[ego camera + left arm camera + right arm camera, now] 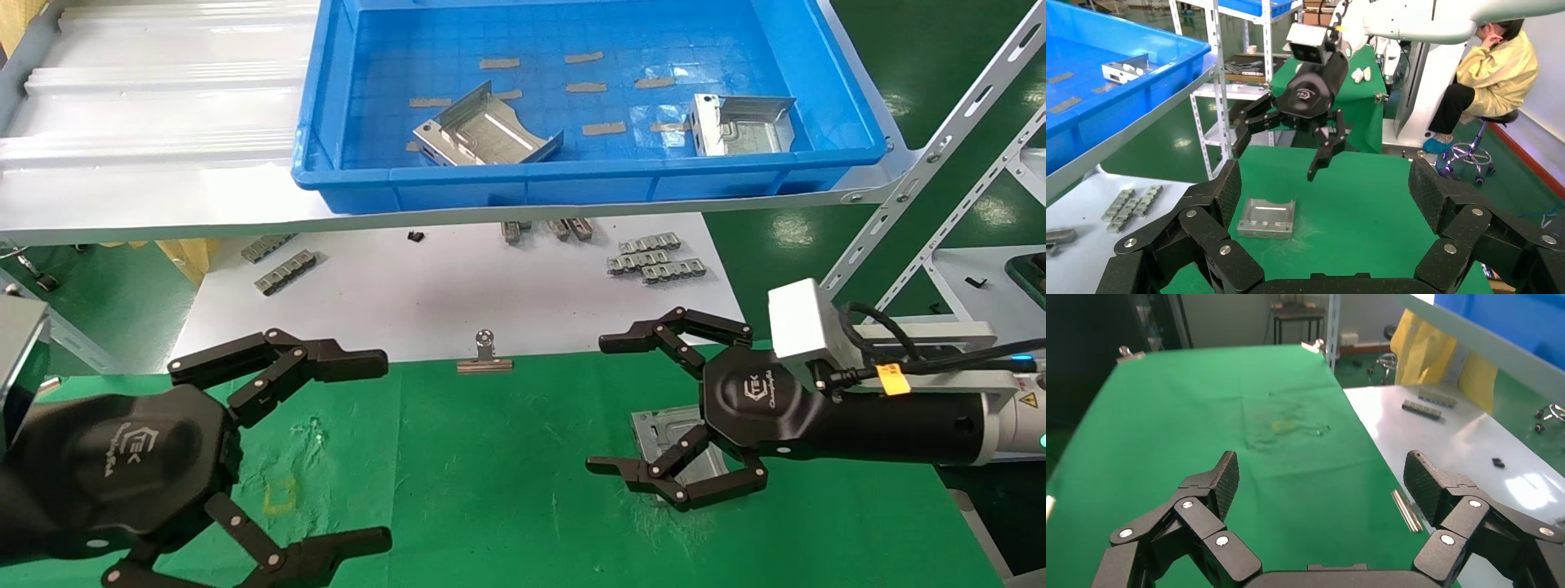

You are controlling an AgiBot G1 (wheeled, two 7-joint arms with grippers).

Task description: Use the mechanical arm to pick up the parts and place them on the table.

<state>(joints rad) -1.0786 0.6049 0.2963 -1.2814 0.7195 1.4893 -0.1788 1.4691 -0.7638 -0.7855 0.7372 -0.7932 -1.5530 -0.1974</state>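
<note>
While the right hand (pixel 595 405) hangs above the green surface (pixel 507 457) with its fingers spread wide and gripping nothing, 1 silver part (pixel 666 441) lies flat on the cloth directly under it, partly hidden by the lower finger in the head view. From the left wrist view that part (pixel 1267 217) sits clear of the right hand (pixel 1275 156), which hovers over it without touching. Both black finger pads (pixel 1227 476) show in the right wrist view with green cloth, a metal clip and a bit of the white sheet between them.

At the near left, the left hand (pixel 389 449) hovers over the surface, also fully open and empty, its 2 fingers (pixel 1223 193) framing the scene in its own wrist view.

On the grey shelf (pixel 163 122) at the far side stands a blue bin (pixel 392 175) holding 2 more parts: 1 near its middle (pixel 484 131), tilted, and 1 toward its right end (pixel 739 122). Below the shelf lies a white sheet (pixel 425 294) carrying small grey clip strips (pixel 654 257), and a binder clip (pixel 485 353) sits at the far edge of the cloth.
</note>
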